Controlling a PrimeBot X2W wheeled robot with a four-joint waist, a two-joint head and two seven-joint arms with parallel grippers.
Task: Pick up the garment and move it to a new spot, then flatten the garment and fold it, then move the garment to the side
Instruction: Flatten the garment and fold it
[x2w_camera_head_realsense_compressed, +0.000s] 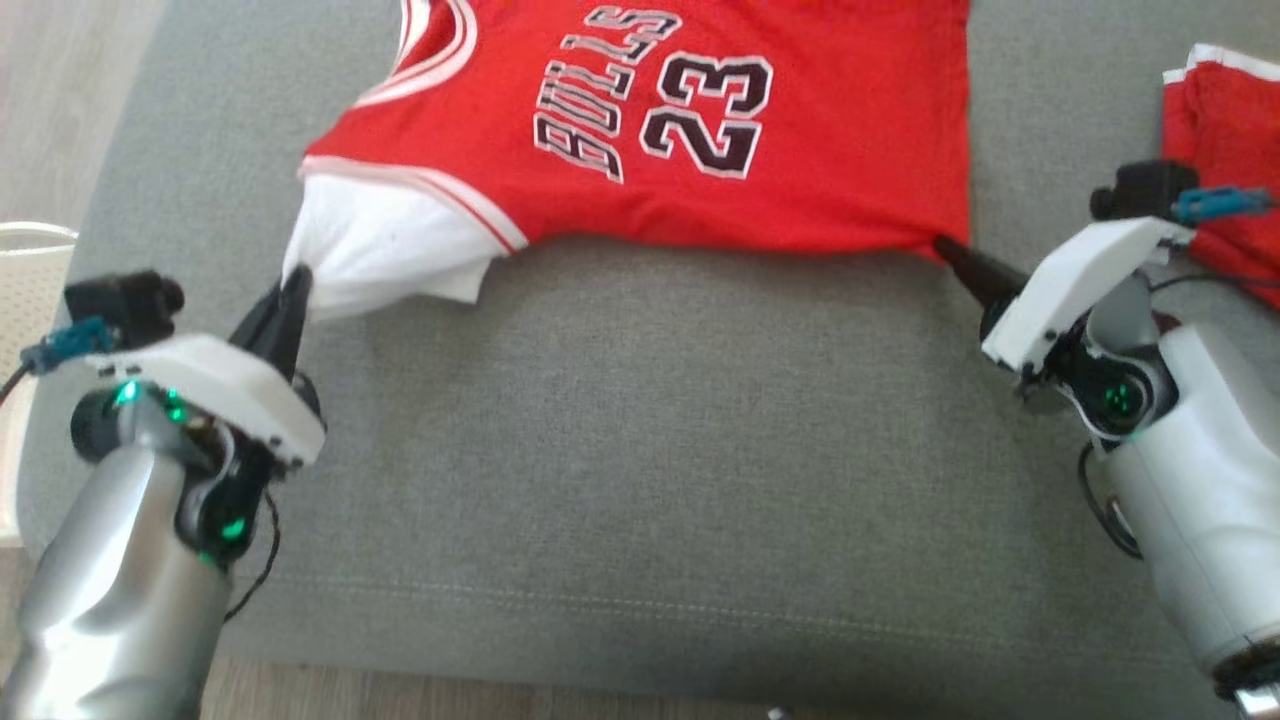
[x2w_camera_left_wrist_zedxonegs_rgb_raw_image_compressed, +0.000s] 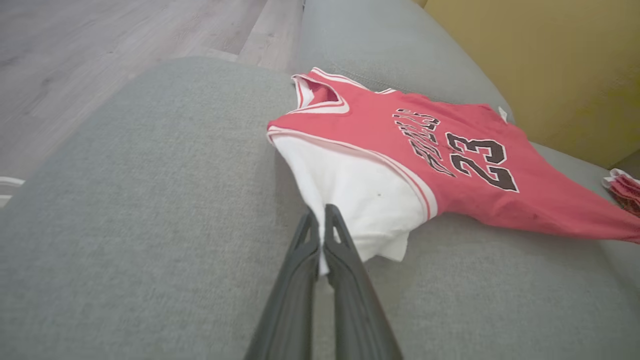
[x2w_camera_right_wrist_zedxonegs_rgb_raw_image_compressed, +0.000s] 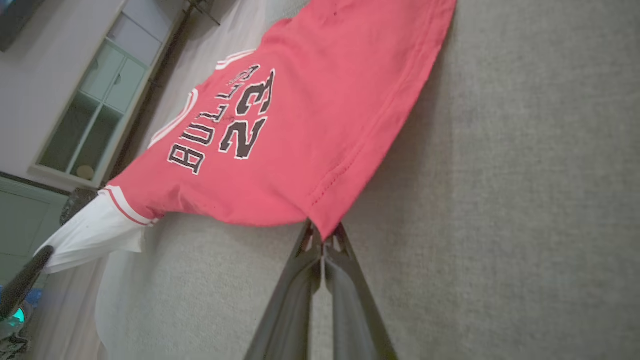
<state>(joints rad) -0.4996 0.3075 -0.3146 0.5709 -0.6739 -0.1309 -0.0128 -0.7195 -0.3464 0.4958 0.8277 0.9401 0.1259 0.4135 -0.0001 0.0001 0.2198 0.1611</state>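
The garment (x2w_camera_head_realsense_compressed: 660, 120) is a red jersey printed "BULLS 23" with white sleeves, spread on a grey cushion with its near edge pulled taut between both grippers. My left gripper (x2w_camera_head_realsense_compressed: 296, 278) is shut on the white sleeve's tip, which the left wrist view shows pinched between the dark fingers (x2w_camera_left_wrist_zedxonegs_rgb_raw_image_compressed: 322, 220) as the garment (x2w_camera_left_wrist_zedxonegs_rgb_raw_image_compressed: 425, 150) stretches away. My right gripper (x2w_camera_head_realsense_compressed: 945, 245) is shut on the red hem corner; in the right wrist view the fabric (x2w_camera_right_wrist_zedxonegs_rgb_raw_image_compressed: 300, 125) is clamped at the gripper (x2w_camera_right_wrist_zedxonegs_rgb_raw_image_compressed: 324, 235).
The grey sofa cushion (x2w_camera_head_realsense_compressed: 640, 450) lies wide and bare in front of the garment. Another red and white cloth (x2w_camera_head_realsense_compressed: 1225, 130) lies at the right edge. A pale basket (x2w_camera_head_realsense_compressed: 25, 290) stands off the cushion's left side, over wooden floor (x2w_camera_left_wrist_zedxonegs_rgb_raw_image_compressed: 75, 60).
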